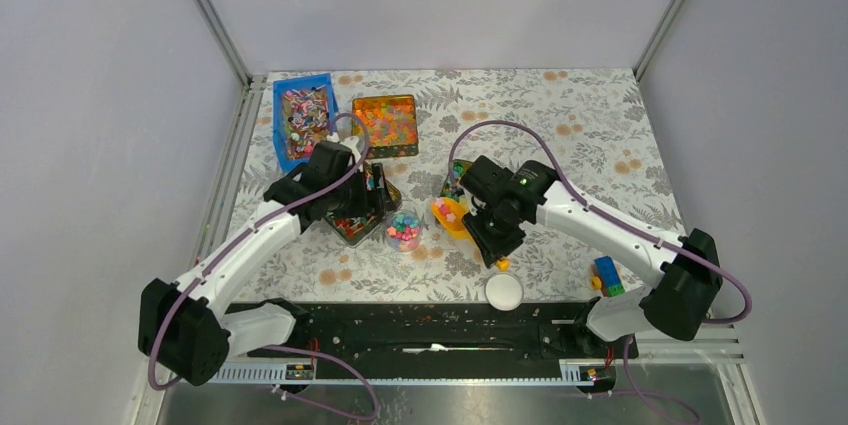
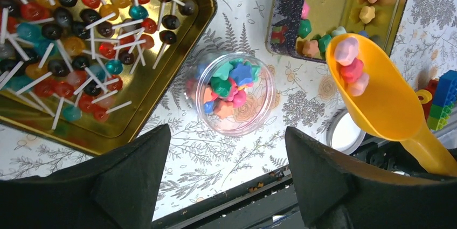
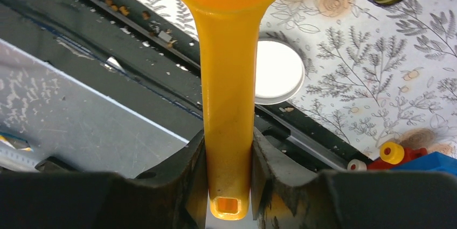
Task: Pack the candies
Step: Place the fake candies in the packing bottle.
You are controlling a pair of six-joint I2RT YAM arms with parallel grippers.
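Right gripper (image 3: pixel 229 148) pinching yellow scoop (image 3: pixel 229 78) handle, candies (image 2: pixel 349 51) in its bowl. Left gripper (image 2: pixel 227 134) spread, jar (image 2: pixel 253 124) just ahead, seemingly untouched.

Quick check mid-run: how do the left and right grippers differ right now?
The left gripper stands open and empty; the right gripper is shut on the handle of the yellow scoop. The left gripper looks down on the clear cup of candies; the right gripper looks down on the white lid. Shared: both are black two-finger grippers above the flowered table.
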